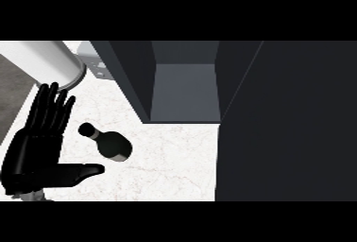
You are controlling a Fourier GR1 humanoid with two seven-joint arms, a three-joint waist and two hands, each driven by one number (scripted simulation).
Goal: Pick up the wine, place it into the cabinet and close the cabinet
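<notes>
The wine bottle [106, 141] is dark and sits on the white marble counter [167, 165], its neck pointing to the upper left. My left hand [38, 156] is just left of it, open, with its fingers straight up and its thumb stretched toward the bottle's base, a small gap between them. The dark cabinet [185, 90] stands open behind the bottle with a bare grey inside. Its open door [286, 123] fills the right side of the view. My right hand does not show.
A thick white cylinder [45, 61] slants across the top left corner above my left hand's fingers. A grey floor strip [14, 90] lies beyond the counter's left edge.
</notes>
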